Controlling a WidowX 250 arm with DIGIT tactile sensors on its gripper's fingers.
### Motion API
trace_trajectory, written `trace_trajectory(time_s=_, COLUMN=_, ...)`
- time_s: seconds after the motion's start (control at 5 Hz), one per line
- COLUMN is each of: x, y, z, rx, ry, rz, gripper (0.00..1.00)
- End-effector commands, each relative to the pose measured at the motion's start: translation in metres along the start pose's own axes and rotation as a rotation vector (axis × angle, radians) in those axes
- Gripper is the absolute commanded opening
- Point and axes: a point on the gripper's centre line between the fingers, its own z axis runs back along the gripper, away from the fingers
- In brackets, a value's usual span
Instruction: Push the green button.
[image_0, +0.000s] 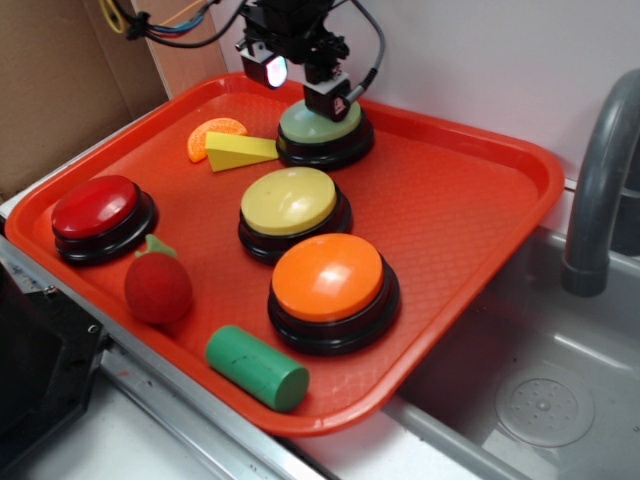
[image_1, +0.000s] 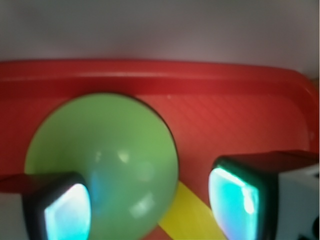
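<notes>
The green button, a pale sage dome on a black base, sits at the back of the red tray. My gripper is right above it with its jaws apart. One finger is down on the button's top; the other hangs beside the button's left edge. In the wrist view the green button fills the left centre. My gripper is open with nothing between its lit pads. The left pad overlaps the dome's lower left and the right pad is over bare tray.
On the tray are a yellow-topped button, an orange button, a red button, a yellow wedge, also in the wrist view, an orange slice, a strawberry toy and a dark green cylinder. A sink and faucet are to the right.
</notes>
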Motion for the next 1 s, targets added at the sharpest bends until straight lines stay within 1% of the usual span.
trace_trajectory(time_s=0.0, x=0.002, y=0.007, z=0.026, rx=-0.026, ry=0.011, rz=0.000, gripper=1.00)
trace_trajectory(time_s=0.2, x=-0.018, y=0.006, z=0.060, rx=-0.022, ry=-0.003, rz=-0.002, gripper=1.00)
trace_trajectory(time_s=0.4, x=-0.046, y=0.016, z=0.093, rx=-0.021, ry=-0.081, rz=0.023, gripper=1.00)
trace_trajectory(time_s=0.6, x=-0.058, y=0.021, z=0.098, rx=0.000, ry=-0.146, rz=0.101, gripper=1.00)
trace_trajectory(time_s=0.8, x=-0.058, y=0.025, z=0.095, rx=-0.035, ry=-0.150, rz=0.101, gripper=1.00)
